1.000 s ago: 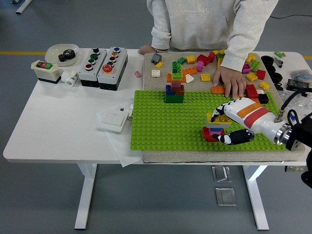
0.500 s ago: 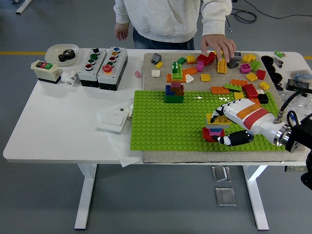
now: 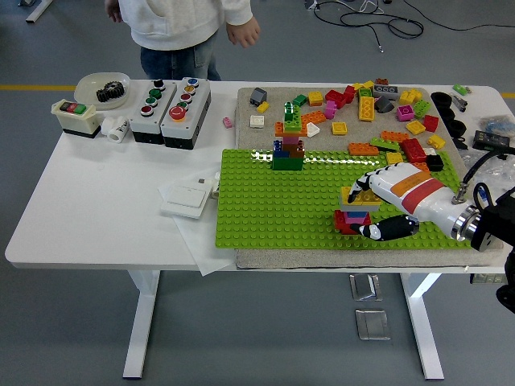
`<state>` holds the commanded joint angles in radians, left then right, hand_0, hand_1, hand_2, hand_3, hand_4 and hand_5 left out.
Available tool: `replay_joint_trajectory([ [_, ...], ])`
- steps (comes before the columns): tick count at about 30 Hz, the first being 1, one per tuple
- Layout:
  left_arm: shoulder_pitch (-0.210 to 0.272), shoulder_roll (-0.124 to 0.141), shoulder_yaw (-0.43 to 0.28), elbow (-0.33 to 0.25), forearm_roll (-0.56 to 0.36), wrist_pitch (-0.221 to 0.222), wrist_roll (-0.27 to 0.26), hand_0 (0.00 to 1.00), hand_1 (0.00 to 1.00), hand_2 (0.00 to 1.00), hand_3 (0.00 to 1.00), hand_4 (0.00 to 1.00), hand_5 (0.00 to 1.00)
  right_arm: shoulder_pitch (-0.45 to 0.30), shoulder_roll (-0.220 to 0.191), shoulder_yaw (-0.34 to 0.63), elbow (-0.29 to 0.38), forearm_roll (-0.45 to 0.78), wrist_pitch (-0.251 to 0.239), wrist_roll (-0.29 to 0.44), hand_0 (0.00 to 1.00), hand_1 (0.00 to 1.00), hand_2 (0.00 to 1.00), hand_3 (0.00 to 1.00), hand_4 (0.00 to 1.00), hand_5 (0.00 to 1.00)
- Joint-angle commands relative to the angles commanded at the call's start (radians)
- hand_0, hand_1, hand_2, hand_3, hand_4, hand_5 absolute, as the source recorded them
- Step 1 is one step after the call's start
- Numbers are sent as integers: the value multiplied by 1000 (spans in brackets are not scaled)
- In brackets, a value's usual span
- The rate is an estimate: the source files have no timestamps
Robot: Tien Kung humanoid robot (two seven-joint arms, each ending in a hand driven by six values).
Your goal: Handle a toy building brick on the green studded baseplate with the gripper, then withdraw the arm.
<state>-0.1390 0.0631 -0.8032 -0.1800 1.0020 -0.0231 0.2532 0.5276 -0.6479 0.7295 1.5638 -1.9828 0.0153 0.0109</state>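
A green studded baseplate (image 3: pixel 282 205) lies on the table's right half. On its right part stands a small stack of bricks (image 3: pixel 355 210), red at the bottom, with blue, pink and yellow above. My right hand (image 3: pixel 370 205) comes in from the right edge and is shut on this stack, fingers over the top yellow brick and thumb low beside the red one. A second brick tower (image 3: pixel 288 148) stands at the baseplate's far edge. My left arm is out of view.
Several loose bricks (image 3: pixel 378 112) lie on the mat behind the baseplate. Two button boxes (image 3: pixel 171 110), a switch box (image 3: pixel 75 117), a white bowl (image 3: pixel 102 85) and a white wall switch (image 3: pixel 187 195) are on the left. A person (image 3: pixel 181 24) stands at the far left side.
The person drew their hand off the loose bricks and walked left along the far side. My right hand and the stack have stayed put.
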Motion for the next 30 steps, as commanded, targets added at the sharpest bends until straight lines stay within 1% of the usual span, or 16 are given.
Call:
replay_joint_trajectory([
  [5, -1, 0, 1, 0, -1, 0, 0, 785, 704, 632, 563, 585, 610, 1, 1, 0, 2, 0, -1, 1, 619, 606, 652, 615, 790, 435],
  [18, -2, 1, 7, 0, -8, 0, -1, 787, 703, 631, 562, 586, 611, 8, -1, 18, 23, -1, -33, 10, 619, 607, 654, 615, 791, 433],
  [30, -3, 1, 9, 0, -11, 0, 0, 788, 705, 633, 561, 585, 611, 13, 3, 22, 19, -1, -44, 14, 627, 612, 658, 620, 790, 434],
])
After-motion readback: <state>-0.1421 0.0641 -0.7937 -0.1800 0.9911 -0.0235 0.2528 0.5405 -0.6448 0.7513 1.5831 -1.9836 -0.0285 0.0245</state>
